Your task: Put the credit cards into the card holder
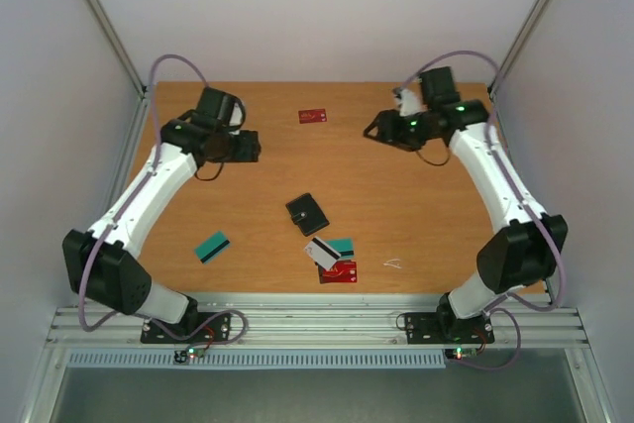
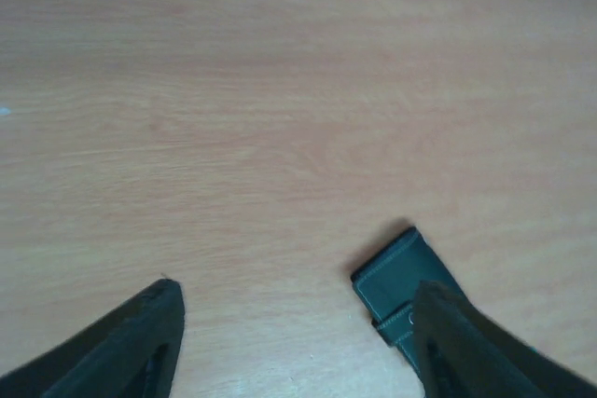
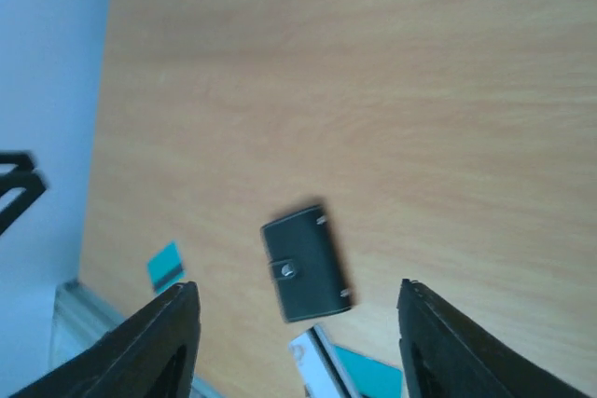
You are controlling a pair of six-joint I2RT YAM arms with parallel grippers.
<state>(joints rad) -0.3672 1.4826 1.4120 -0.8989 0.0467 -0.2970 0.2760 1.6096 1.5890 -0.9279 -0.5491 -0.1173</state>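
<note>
Matte wooden table (image 1: 396, 205) with fine straight grain, boxed in by plain white walls. Near its centre, shut and lying flat: card holder (image 1: 307, 213), roughly square, black, leather-like, with stitched edge and small clasp tab. At 5 o'clock of it, a fanned heap of thin glossy credit cards (image 1: 335, 259) in white, teal and red. Alone at 8 o'clock, a teal card (image 1: 212, 246) with dark stripe; well off at 12 o'clock, a red card (image 1: 313, 115). At 10 o'clock of the card holder, well apart: left gripper (image 1: 255, 146), spread wide, empty. At 1 o'clock, also well apart: right gripper (image 1: 373, 131), likewise parted, nothing held. From the left wrist, card holder at 5 o'clock, partly behind one dark tapered finger (image 2: 466, 351).
</note>
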